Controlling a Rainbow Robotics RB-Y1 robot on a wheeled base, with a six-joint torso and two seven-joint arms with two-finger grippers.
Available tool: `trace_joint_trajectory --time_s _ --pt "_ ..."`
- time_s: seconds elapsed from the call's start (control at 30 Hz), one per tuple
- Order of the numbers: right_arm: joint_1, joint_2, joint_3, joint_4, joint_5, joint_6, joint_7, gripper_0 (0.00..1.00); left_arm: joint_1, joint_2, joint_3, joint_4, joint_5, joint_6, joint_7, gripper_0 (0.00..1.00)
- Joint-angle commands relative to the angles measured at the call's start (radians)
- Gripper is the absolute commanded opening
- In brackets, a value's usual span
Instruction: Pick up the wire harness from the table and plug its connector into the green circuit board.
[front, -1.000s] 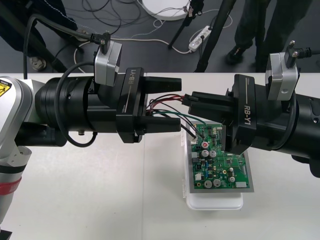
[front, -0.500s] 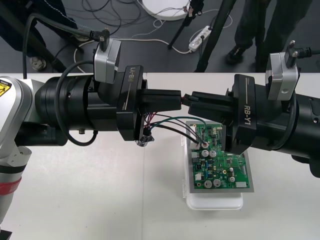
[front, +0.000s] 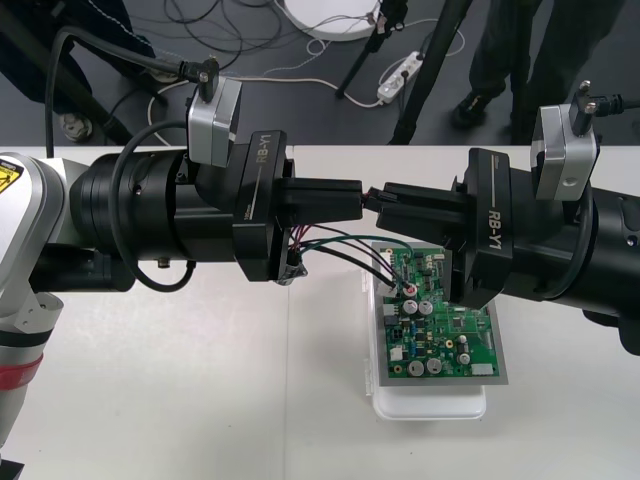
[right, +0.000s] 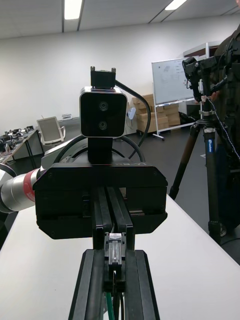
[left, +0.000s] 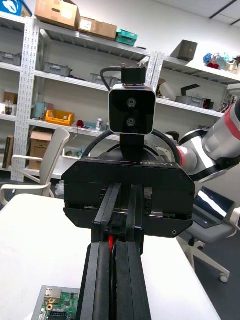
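Left gripper (front: 355, 197) is held with its fingers (left: 100, 280) pressed nearly together, and a red wire (left: 110, 243) of the wire harness (front: 340, 243) is seen pinched in the slit between them. A green wire (right: 107, 302) is seen between the fingers (right: 92, 290) of the right gripper (front: 380, 202), which is likewise narrowed. At the near side of the table (front: 150, 400) a white base (front: 430, 405) is laid, and the green circuit board (front: 445, 335) is carried on it. At the board's far left corner the thin wires are seen reaching its edge; whether the plug is seated there cannot be told. From that corner the wires are run leftward to the round metal socket (front: 292, 263), which is hung just under the left gripper. Above the board's far end the two grippers are set tip to tip.
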Motion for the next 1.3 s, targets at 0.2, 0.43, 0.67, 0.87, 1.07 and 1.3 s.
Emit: trace_joint_trajectory --time_s 0.2,0.43,0.67,0.87,1.07,1.3 --pt "-0.026 0.017 0.015 -0.036 -0.023 0.059 0.028 0.95 -0.036 0.001 -0.004 -0.036 0.023 0.043 -0.002 0.0" --pt "-0.024 0.014 0.015 -0.036 -0.023 0.075 0.029 1.0 -0.019 0.01 0.004 -0.033 0.021 0.042 -0.008 0.0" --pt "-0.021 0.011 0.013 -0.036 -0.023 0.091 0.029 1.0 0.036 0.024 0.044 -0.033 0.021 0.042 -0.025 0.0" --pt "-0.021 0.007 0.013 -0.036 -0.021 0.106 0.029 1.0 0.086 0.034 0.087 -0.033 0.02 0.042 -0.046 0.0" --pt "-0.021 -0.003 0.01 -0.036 -0.023 0.124 0.029 1.0 0.14 0.048 0.126 -0.018 0.02 0.042 -0.066 0.0" --pt "0.016 -0.038 -0.035 -0.036 -0.023 0.124 0.026 1.0 0.186 0.054 0.154 0.041 0.04 0.016 -0.094 0.0"
